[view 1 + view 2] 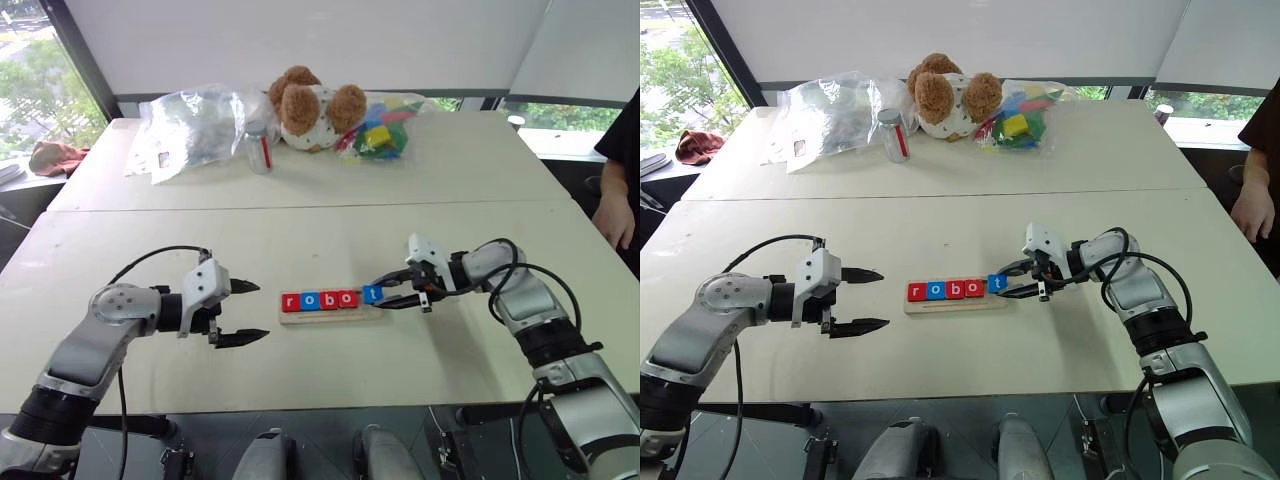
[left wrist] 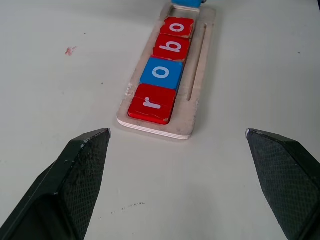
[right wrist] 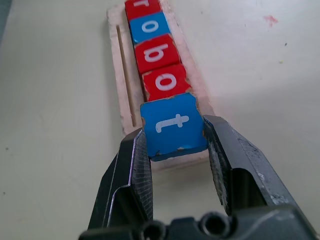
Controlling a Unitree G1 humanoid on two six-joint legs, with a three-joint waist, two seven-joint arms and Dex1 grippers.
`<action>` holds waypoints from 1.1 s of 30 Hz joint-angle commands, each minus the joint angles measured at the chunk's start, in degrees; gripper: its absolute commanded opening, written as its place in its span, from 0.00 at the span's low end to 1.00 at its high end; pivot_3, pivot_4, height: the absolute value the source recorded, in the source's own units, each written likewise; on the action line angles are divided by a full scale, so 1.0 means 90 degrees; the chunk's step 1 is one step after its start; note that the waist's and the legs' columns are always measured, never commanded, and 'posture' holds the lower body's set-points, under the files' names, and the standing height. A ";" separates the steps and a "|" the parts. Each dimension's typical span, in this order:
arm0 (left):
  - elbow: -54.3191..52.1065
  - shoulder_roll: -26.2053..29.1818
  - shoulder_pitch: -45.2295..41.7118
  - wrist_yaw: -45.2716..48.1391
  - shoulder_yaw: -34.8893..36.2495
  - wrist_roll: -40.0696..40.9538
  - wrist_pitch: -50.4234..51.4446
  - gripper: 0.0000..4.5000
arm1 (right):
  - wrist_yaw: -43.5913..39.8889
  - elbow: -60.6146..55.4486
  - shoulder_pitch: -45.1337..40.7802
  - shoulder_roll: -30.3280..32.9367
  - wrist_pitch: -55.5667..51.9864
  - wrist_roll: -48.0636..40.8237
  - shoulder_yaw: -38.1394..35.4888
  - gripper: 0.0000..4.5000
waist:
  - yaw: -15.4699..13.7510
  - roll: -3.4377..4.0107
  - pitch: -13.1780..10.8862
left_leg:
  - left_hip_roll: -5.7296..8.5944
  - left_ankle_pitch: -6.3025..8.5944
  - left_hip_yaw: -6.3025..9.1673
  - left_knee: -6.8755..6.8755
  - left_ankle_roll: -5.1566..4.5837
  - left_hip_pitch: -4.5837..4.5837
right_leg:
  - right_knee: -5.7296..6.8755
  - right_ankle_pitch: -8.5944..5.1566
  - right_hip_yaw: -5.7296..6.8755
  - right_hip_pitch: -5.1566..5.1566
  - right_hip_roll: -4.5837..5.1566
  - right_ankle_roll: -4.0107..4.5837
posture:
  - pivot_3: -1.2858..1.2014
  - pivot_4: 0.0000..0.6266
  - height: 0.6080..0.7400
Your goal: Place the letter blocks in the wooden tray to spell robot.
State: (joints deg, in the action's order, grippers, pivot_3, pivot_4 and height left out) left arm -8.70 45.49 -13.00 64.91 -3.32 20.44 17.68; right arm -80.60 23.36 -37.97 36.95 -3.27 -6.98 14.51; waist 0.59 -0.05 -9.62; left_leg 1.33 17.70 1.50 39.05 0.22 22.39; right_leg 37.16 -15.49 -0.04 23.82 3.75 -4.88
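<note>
**Left eye view: blue t pinched at the tray's end**

Left eye view: the wooden tray (image 1: 325, 313) lies near the front of the pale counter (image 1: 300, 235), between the two arms. Four letter blocks (image 1: 319, 300) sit in it in a row, reading r, o, b, o: red, blue, red, red. The blue t block (image 1: 372, 294) is at the tray's right end, tilted and raised a little above the row. The right pincer (image 1: 385, 291) is closed on it, one finger on each side. The left pincer (image 1: 252, 312) hangs just left of the tray, fingers spread wide and holding nothing. Farther back on the counter are a teddy bear (image 1: 312, 108), a clear plastic bag (image 1: 190, 128), a small jar (image 1: 259, 147) and a bag of coloured toy blocks (image 1: 382, 128). A person's hand (image 1: 614, 217) shows at the right edge.

Left wrist view: both black fingers (image 2: 75, 180) stand far apart, with the tray's near end between them but clear of both. The r tile is closest.

Right wrist view: the fingers (image 3: 131, 182) grip the t block by its two side edges. It sits over the tray's last slot, just clear of the neighbouring red o.
</note>
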 commanded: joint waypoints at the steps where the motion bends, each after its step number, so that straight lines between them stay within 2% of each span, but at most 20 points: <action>1: -0.0198 -0.0030 0.0035 -0.0097 0.0140 0.0025 -0.0051 1.00 | -0.0103 0.0269 -0.0296 -0.0109 0.0286 0.0100 0.0030 0.25 | 0.0015 0.0000 0.0000 | 0.0000 0.0000 0.0000 -0.0002 0.0000 0.0000 | 0.0001 0.0000 0.0000 0.0002 0.0000 0.0000 | 0.52 0.24 1.00; 13: -0.0382 -0.0095 0.0128 -0.0297 0.0146 0.0067 0.0057 1.00 | -0.0239 0.0890 -0.0536 -0.0378 0.0724 0.0330 0.0123 0.25 | 0.0019 0.0000 0.0000 | -0.0001 -0.0001 -0.0001 -0.0004 0.0002 0.0002 | 0.0004 0.0000 -0.0001 0.0008 -0.0002 0.0000 | 0.52 0.24 1.00; 26: -0.0361 -0.0177 0.0050 -0.0387 0.0078 0.0040 0.0095 1.00 | -0.0316 0.0945 -0.0586 -0.0556 0.0713 0.0375 0.0109 0.25 | 0.0021 0.0000 0.0000 | -0.0001 -0.0001 -0.0001 -0.0005 0.0003 0.0002 | 0.0005 0.0000 -0.0001 0.0009 -0.0002 0.0000 | 0.52 0.24 1.00; 33: -0.0253 -0.0218 -0.0025 -0.0374 0.0017 -0.0029 0.0074 1.00 | -0.0169 0.0606 -0.0550 -0.0562 0.0598 0.0336 0.0030 0.99 | 0.0021 0.0000 0.0000 | -0.0001 -0.0001 -0.0001 -0.0005 0.0003 0.0002 | 0.0005 0.0000 -0.0001 0.0009 -0.0002 0.0000 | 0.52 0.24 1.00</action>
State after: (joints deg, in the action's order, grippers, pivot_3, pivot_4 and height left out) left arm -10.71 43.46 -12.17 61.41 -3.46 20.44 18.63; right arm -82.67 31.89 -41.95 32.14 2.38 -3.37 15.62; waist 0.77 -0.05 -9.62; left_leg 1.32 17.69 1.49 39.01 0.25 22.41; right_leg 37.20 -15.49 -0.05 23.91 3.73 -4.88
